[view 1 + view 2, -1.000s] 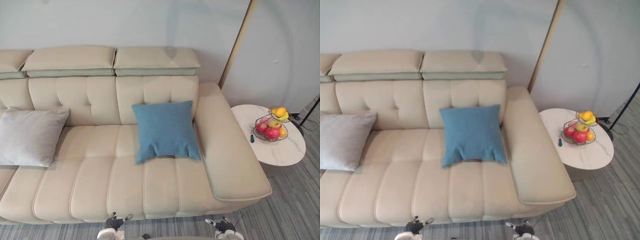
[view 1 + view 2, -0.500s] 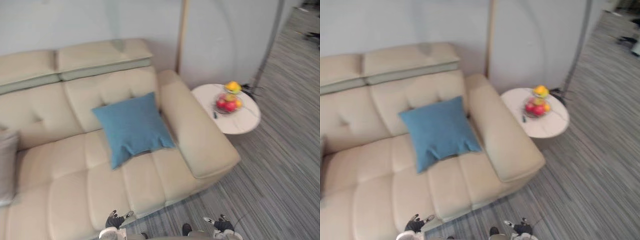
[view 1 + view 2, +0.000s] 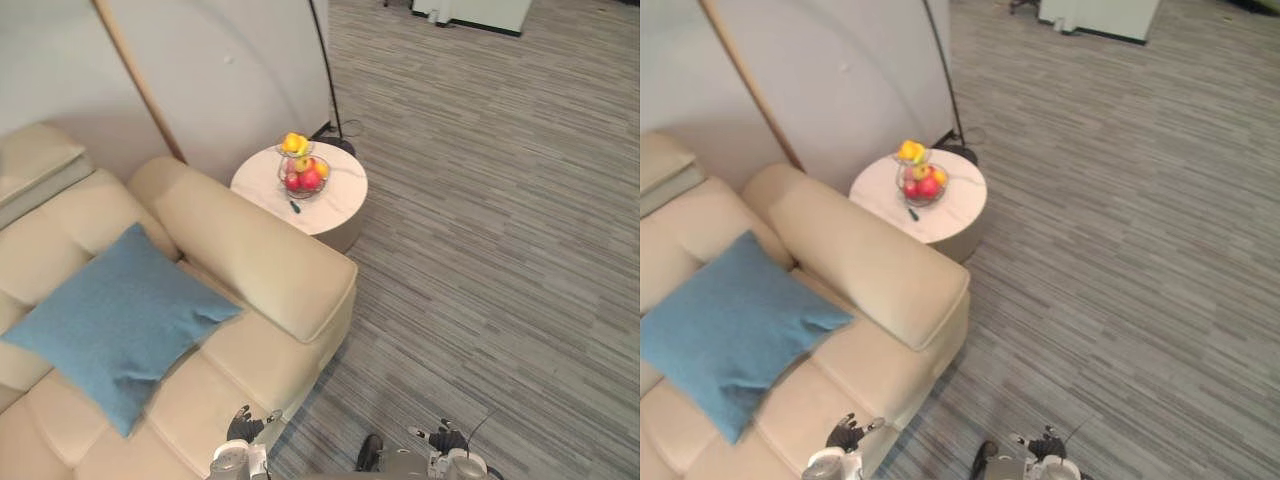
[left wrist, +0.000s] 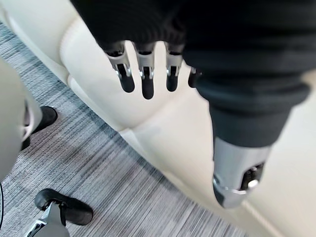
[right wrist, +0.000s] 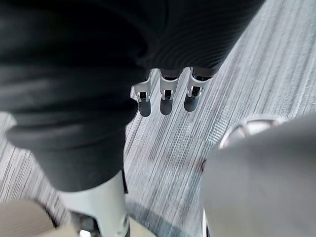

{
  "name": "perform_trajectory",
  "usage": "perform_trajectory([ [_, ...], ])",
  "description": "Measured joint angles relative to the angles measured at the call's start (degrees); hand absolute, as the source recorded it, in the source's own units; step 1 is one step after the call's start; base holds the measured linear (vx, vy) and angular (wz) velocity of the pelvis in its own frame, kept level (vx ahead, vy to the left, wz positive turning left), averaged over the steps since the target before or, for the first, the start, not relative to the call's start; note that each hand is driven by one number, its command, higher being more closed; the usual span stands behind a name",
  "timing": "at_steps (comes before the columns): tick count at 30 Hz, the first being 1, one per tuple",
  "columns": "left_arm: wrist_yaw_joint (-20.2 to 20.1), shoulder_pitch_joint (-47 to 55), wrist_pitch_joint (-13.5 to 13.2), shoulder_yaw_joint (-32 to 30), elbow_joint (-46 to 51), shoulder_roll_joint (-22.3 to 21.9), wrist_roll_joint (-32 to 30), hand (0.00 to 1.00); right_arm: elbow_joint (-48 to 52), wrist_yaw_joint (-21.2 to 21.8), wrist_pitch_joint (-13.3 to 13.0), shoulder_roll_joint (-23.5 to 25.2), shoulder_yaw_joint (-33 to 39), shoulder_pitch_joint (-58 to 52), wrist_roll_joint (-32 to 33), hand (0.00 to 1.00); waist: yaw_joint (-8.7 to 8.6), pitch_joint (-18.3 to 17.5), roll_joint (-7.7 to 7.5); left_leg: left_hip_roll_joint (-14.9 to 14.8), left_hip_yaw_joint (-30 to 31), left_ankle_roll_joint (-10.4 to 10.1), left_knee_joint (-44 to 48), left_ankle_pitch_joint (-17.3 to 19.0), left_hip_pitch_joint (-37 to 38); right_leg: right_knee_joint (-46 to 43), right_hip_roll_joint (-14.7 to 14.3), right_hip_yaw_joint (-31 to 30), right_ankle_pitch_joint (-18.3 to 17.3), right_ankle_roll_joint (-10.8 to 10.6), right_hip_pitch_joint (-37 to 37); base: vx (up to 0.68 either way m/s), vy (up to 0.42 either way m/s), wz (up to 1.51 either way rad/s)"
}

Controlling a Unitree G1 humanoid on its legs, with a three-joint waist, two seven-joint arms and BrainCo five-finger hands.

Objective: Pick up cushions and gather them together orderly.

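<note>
You're at the approach: left hand (image 4: 143, 81) and right hand (image 5: 166, 101) hang empty, fingers relaxed, while the cushion (image 3: 110, 320) rests on the sofa (image 3: 250, 255) near its arm end, so face it and reach.

Head pair: high up, angled steeply down, taking in a wide scene. Both eyes share the sofa (image 3: 250, 260) arm end, cushion (image 3: 115, 320), round table (image 3: 340, 195) and striped floor (image 3: 500, 200), from slightly offset spots. Left wrist cam: very close, looks along left hand (image 4: 146, 74) at the sofa's front edge and floor. Right wrist cam: very close, along right hand (image 5: 166, 96), down at floor.
</note>
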State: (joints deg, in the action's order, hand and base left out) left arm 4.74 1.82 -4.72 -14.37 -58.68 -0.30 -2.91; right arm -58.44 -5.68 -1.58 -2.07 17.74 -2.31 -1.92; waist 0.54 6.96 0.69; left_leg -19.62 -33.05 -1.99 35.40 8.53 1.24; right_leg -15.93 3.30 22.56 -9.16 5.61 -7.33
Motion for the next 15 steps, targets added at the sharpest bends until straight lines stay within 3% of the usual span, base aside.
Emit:
perform_trajectory([
  [1,0.16,-0.04,0.07,-0.60,0.32,0.06,0.44,0.00,0.07,-0.01,0.03,0.11,-0.05,0.09,0.37,0.00,0.38,0.65,-0.20,-0.13,5.00,1.02,5.15,3.09,-2.69,-0.17,-1.14,-2.30,-0.40,0.56,0.43,0.04,-0.029,-1.63],
  [2,0.13,0.34,0.04,-1.06,0.90,-0.12,0.83,0.00,0.18,-0.11,0.02,-0.56,0.27,0.81,0.79,0.00,1.48,1.04,0.53,4.28,13.96,-1.43,6.57,7.48,-6.24,-0.61,-3.00,-7.78,-1.32,0.77,0.57,0.06,-0.023,-2.03],
  [3,0.11,0.48,0.04,-1.01,0.92,-0.14,0.87,0.00,0.11,-0.33,0.00,-0.73,0.31,1.02,0.77,0.00,1.82,1.17,0.63,7.15,17.69,-1.70,4.87,8.56,-7.65,-0.80,-3.77,-10.61,-1.36,0.81,0.66,0.08,0.019,-1.88],
  [4,0.12,0.56,0.04,-1.00,0.97,-0.44,0.88,0.00,0.14,-0.42,0.01,-0.71,0.30,1.21,0.77,0.00,1.94,1.18,0.61,8.34,19.42,-1.91,3.73,8.83,-8.30,-0.87,-4.07,-11.92,-1.37,0.83,0.76,0.14,0.056,-1.74],
  [5,0.10,0.86,0.04,-1.53,1.76,-0.56,0.91,0.00,0.35,-0.68,0.12,-0.39,0.26,0.90,0.75,0.00,2.52,1.50,0.59,12.68,25.29,-2.18,-0.72,8.95,-10.46,-0.93,-4.91,-16.42,-1.41,0.78,1.36,0.13,0.072,-1.47],
  [7,0.09,1.29,-0.03,-2.67,2.47,-1.03,0.97,0.00,0.47,-1.12,0.34,-0.18,-0.16,0.86,0.72,0.00,2.99,1.49,0.59,16.02,31.44,-2.08,-5.37,8.75,-12.47,-1.32,-6.15,-22.14,-1.63,0.60,1.32,0.12,0.115,-1.77],
  [9,0.10,1.48,-0.02,-4.17,2.46,-1.82,1.60,0.00,1.28,-1.32,0.42,-0.17,-0.73,1.23,0.71,0.00,3.74,1.29,1.71,17.79,39.02,-1.23,-10.71,7.88,-13.34,-2.06,-8.18,-28.17,-1.95,0.02,0.77,0.15,0.177,-1.82],
  [11,0.14,1.84,-0.04,-4.97,2.42,-2.64,2.06,0.00,1.30,-1.51,0.41,-0.29,-1.03,1.31,0.64,0.00,4.37,0.16,3.02,17.61,39.92,-2.12,-11.47,5.04,-12.44,-2.54,-9.94,-32.20,-2.27,-0.70,0.36,0.21,0.223,-1.58],
  [12,0.11,2.24,-0.02,-4.88,2.54,-2.04,2.03,0.00,1.28,-1.58,0.53,1.32,-1.28,0.93,0.43,0.00,4.52,-0.78,2.04,16.94,34.77,-1.33,-13.15,6.10,-11.55,-1.94,-9.51,-35.20,-2.26,-2.26,0.51,0.23,0.231,-1.42],
  [15,0.15,2.73,0.05,-4.92,3.13,-1.63,2.05,0.00,1.40,-1.48,0.61,2.49,-2.52,1.25,-0.41,0.00,5.15,-1.42,0.74,16.44,27.87,-0.03,-14.44,6.80,-8.94,-4.89,-7.28,-34.40,-3.49,-4.46,-0.96,0.27,0.212,-1.29],
])
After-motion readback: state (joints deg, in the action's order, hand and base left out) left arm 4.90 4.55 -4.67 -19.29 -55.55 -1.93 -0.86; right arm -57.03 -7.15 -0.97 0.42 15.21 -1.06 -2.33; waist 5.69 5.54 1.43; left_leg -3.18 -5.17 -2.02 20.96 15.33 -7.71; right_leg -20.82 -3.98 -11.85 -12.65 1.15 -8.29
